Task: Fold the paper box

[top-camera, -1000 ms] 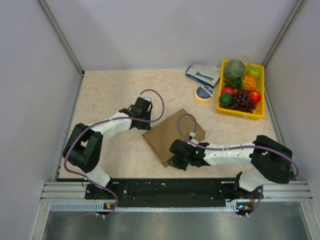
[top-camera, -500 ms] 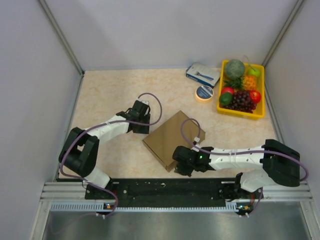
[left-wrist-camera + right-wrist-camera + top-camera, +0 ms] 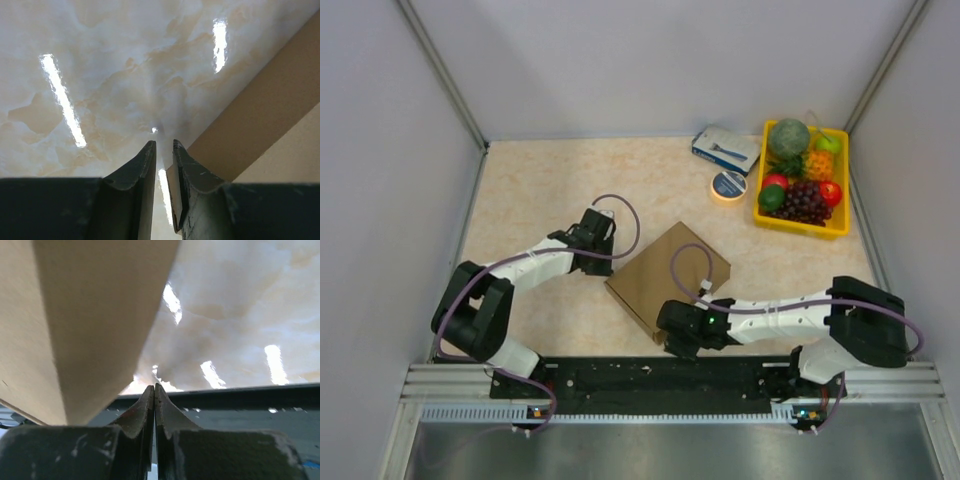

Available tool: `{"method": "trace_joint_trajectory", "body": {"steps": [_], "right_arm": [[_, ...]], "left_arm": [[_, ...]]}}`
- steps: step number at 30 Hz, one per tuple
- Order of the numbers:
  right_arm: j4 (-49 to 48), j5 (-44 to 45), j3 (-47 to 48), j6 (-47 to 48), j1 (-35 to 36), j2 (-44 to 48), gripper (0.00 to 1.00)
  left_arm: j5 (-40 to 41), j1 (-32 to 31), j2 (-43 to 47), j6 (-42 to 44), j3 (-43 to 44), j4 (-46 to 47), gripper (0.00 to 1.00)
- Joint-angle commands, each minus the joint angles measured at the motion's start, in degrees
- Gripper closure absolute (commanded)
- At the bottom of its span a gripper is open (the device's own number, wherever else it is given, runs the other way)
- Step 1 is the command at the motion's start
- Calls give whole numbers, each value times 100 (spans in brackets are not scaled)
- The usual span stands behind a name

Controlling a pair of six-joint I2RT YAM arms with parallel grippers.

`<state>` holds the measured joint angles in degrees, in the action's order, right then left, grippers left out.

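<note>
Two grippers flank the paper box (image 3: 667, 272), which lies on the table (image 3: 535, 190), with the yellow fruit tray (image 3: 805, 229) well apart beyond the box's far right corner. The left gripper (image 3: 162, 145) sits at the box's far left edge. Its jaws are a narrow slit apart with a pale sliver of cardboard edge in the gap, and I cannot tell whether they pinch it. The right gripper (image 3: 154, 388) is at the box's near corner, jaws pressed together on nothing, with the cardboard rising just beside them. Corrugated board like this should be light and stiff, bending cleanly only along its creases, and the smooth face is probably slippery. The surest hold looks like a flap edge pinched close to a corner, not the flat face.
</note>
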<state>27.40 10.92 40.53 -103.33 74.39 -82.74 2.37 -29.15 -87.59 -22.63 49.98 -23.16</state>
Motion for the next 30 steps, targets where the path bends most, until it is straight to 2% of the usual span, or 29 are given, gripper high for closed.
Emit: {"method": "trace_joint_trajectory", "body": {"steps": [1,6,11,16,20,22,27,30], "right_arm": [[-691,130,331,-12,-196,-373,100],[-1026,103,867,172,-618,-954,100],[-1069,620,1221,375,-812,-807,100],[-2472,675,728,120,-935,-734,100],[-2668,394,1053,392,-979,-1077,100],[-3490,507,738,488,-979,-981,100],[-4654,692,544,1235,-979,-1007,100],[-5630,789,158,1167,-1005,-1034,100]], "left_arm": [[-184,-47,269,-66,-190,250,76],[-509,-407,418,-337,-365,329,89],[-965,-794,664,-900,-796,715,93],[-1124,-1110,735,-1164,-1113,997,93],[-1124,-1128,892,-884,-1191,848,94],[-1570,-1128,1033,-805,-1271,944,94],[-2319,-1085,1007,-594,-1473,1138,95],[-2891,-927,1069,-532,-1631,1322,94]]}}
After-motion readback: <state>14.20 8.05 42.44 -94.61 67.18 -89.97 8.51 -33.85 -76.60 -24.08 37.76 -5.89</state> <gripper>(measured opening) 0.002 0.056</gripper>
